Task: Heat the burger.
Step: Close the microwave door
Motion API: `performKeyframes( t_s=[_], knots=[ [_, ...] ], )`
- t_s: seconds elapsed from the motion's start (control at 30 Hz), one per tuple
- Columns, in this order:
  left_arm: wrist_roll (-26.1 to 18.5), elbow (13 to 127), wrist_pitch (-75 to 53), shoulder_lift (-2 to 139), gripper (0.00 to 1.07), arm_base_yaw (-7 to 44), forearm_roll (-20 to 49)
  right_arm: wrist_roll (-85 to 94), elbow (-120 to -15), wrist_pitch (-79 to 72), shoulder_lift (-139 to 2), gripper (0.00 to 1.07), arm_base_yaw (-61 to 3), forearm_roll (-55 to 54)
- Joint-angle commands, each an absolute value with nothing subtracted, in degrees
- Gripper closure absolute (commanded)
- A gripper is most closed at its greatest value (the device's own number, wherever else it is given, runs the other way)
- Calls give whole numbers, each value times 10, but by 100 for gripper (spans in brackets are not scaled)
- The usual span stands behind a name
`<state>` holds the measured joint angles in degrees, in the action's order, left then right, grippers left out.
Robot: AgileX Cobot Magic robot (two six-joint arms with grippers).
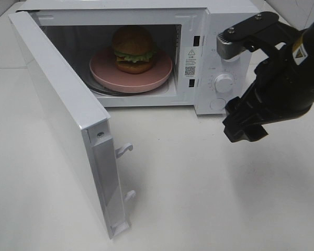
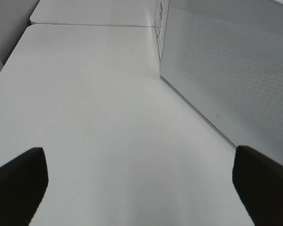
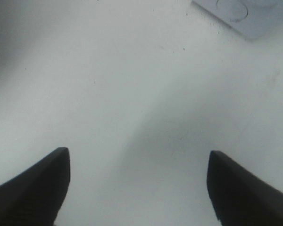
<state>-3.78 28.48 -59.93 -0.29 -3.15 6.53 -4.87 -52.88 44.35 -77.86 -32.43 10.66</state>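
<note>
The burger (image 1: pixel 133 48), with its golden-brown bun, green lettuce and dark patty, sits on a pink round plate (image 1: pixel 159 73) inside the white microwave (image 1: pixel 220 31). The microwave door (image 1: pixel 63 112) stands wide open toward the front left. My right gripper (image 1: pixel 244 132) hangs above the table in front of the microwave's control panel, apart from it; in the right wrist view (image 3: pixel 139 186) it is open and empty. My left gripper (image 2: pixel 141 181) is open and empty over the table, beside the door's outer face (image 2: pixel 236 70). It is out of the exterior high view.
The microwave's dial knob (image 1: pixel 224 82) and a lower button (image 1: pixel 217 104) face the right arm. Door latch hooks (image 1: pixel 124 150) stick out from the open door's edge. White table (image 1: pixel 199 183) lies in front.
</note>
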Motion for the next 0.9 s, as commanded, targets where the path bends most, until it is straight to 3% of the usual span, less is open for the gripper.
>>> performKeyframes(
  t_s=[0.03,0.43,0.8,0.9],
  knots=[
    [-36,284,-594,-15,6,-32,66,-64,-528,490,-747,31,-321,103],
    [-36,284,-594,-15,6,-32,66,-69,-527,572,-633,31,-321,103],
    [-36,284,-594,-15,6,-32,66,-70,-444,581,-448,31,-321,106],
    [-36,284,-594,-15,6,-32,66,-83,-418,576,-387,31,-290,103]
  ],
)
